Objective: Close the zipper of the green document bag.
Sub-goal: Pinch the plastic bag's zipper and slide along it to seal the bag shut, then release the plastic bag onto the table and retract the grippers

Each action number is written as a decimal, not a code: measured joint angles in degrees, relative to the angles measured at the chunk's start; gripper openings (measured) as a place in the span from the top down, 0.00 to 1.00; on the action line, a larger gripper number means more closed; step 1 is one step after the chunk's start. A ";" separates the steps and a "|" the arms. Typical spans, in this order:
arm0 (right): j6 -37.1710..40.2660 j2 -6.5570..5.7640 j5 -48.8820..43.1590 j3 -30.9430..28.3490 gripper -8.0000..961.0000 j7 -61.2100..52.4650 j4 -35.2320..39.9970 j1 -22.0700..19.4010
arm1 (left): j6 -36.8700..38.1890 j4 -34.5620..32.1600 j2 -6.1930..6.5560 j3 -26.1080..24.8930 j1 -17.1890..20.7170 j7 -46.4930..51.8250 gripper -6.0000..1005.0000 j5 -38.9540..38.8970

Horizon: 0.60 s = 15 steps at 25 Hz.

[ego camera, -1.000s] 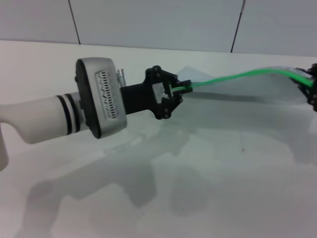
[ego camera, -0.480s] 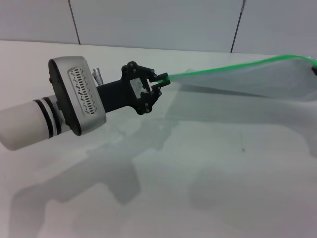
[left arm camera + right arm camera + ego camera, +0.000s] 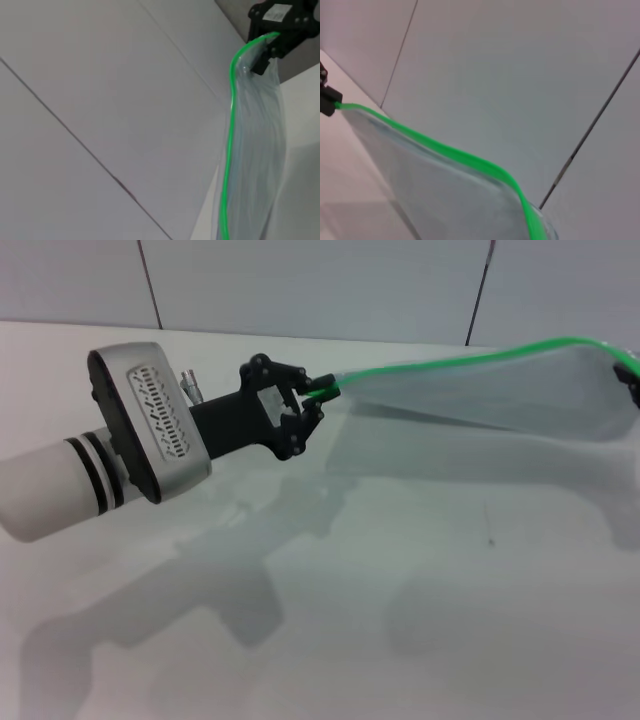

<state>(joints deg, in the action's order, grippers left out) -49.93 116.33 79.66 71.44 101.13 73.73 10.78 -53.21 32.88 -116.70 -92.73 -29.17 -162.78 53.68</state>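
The green document bag (image 3: 500, 405) hangs stretched in the air between both grippers, a translucent pouch with the bright green zipper (image 3: 450, 362) along its upper edge. My left gripper (image 3: 318, 398) is shut on the zipper's left end; the slider tab is hidden between its fingers. At the picture's right edge, my right gripper (image 3: 632, 375) clamps the bag's other end. The left wrist view shows the zipper (image 3: 231, 125) running up to the right gripper (image 3: 266, 47), shut on the bag's corner (image 3: 255, 150). In the right wrist view the zipper (image 3: 455, 152) leads to the left gripper (image 3: 327, 102).
A white table (image 3: 450, 590) lies under the bag, with the arms' shadows on it. A grey panelled wall (image 3: 320, 290) stands close behind the table's far edge.
My left gripper has moved left and slightly up along the zipper line. The bag's right end has risen and the bag now hangs more taut.
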 joint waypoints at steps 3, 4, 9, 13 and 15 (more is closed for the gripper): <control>0.55 0.05 3.63 -0.87 0.85 0.65 -2.25 0.55 | 0.06 -0.05 -0.08 0.01 -0.03 0.01 0.92 -2.80; 0.70 0.04 4.81 -1.27 0.84 0.78 -3.02 0.72 | 0.15 -0.06 -0.08 0.02 -0.03 0.01 0.91 -3.90; 0.74 0.17 9.96 -3.41 0.81 2.90 -5.18 1.19 | 0.26 -0.24 -0.11 0.01 -0.05 0.01 0.83 -10.16; 0.49 0.21 19.61 -3.96 0.69 8.99 -7.71 0.87 | -0.07 -0.83 -0.11 0.01 -0.03 0.01 0.64 -13.57; -0.27 0.17 25.36 -4.45 0.63 12.40 -9.60 0.71 | -0.39 -1.32 -0.11 0.06 -0.11 0.05 0.60 -14.72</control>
<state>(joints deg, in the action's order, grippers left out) -50.20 116.50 105.01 66.99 113.52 64.14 11.49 -53.60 31.57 -116.81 -92.67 -29.28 -162.73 38.96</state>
